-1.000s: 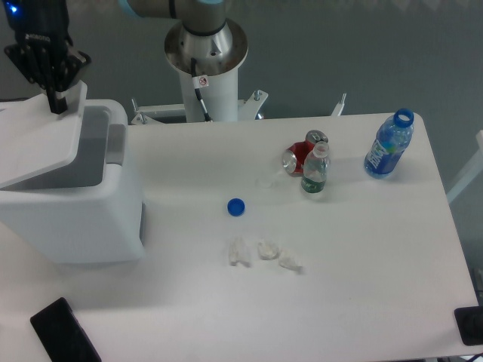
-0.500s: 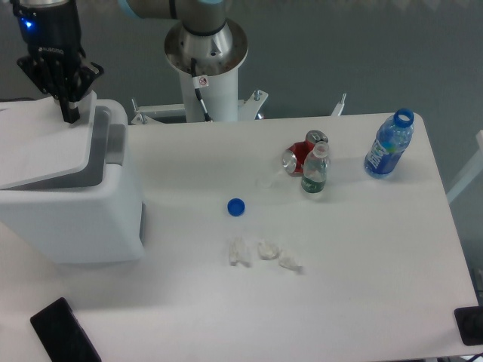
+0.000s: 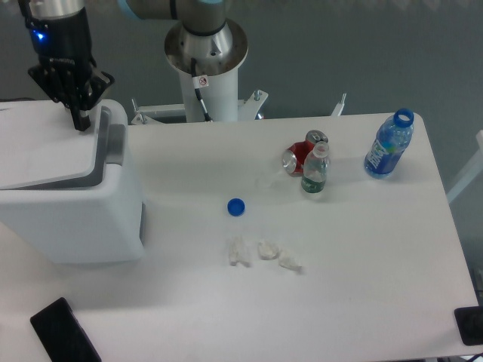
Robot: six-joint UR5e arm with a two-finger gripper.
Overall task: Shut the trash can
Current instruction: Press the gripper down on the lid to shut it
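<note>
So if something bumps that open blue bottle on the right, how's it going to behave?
The blue bottle stands upright, tall and narrow, so it would probably tip rather than slide. Its neck is uncapped, so any liquid inside could spill; how full it is can't be judged. Once down, its round body would likely roll, and it stands near the table edge.
</note>
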